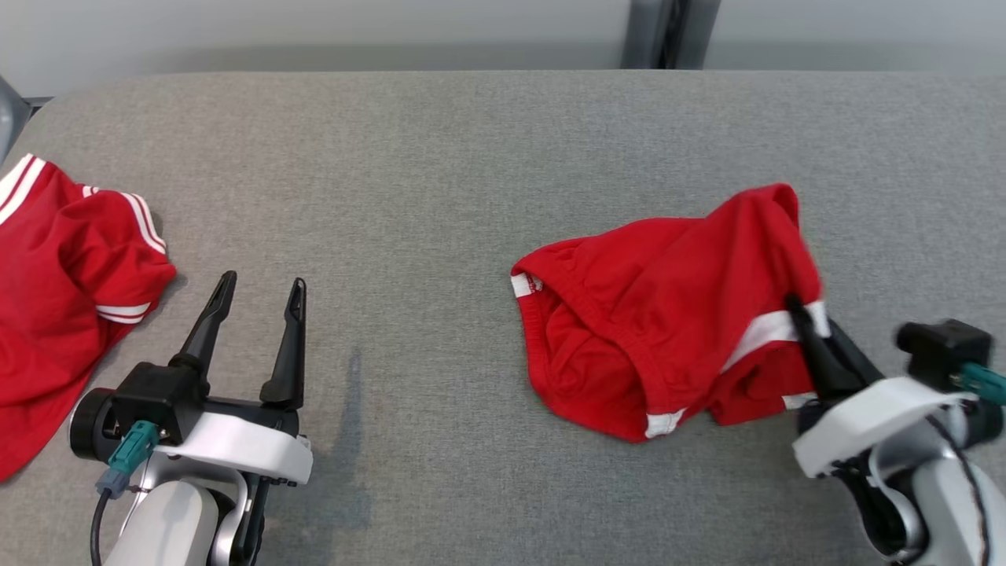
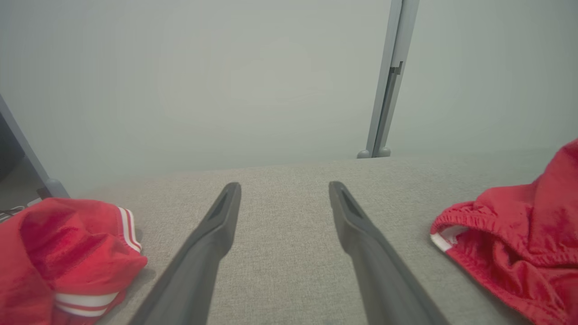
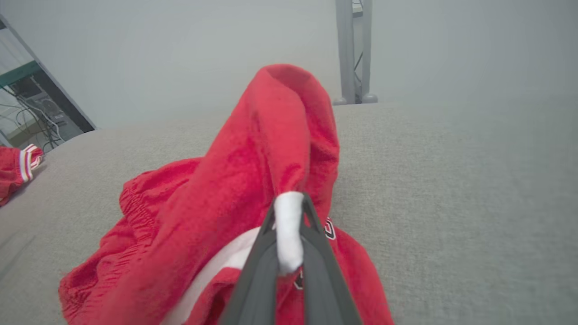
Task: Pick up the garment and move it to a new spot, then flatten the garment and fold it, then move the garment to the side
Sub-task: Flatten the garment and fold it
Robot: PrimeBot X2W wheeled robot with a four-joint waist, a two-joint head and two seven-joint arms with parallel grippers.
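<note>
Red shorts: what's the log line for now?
right tool: shut on red shorts | left tool: open, empty | red shorts: crumpled on grey surface

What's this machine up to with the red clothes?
The robot's right gripper is clamped on a white-striped edge of the crumpled red shorts, which rest on the grey table; it is likely about to release them. Its left gripper hovers open and empty nearby. Another red garment lies at the table's left side.

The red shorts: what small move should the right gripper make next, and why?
Probably open and let go. The right gripper is shut on the white stripe of the red shorts, which mostly lie crumpled on the grey table; the left gripper is open and apart.
</note>
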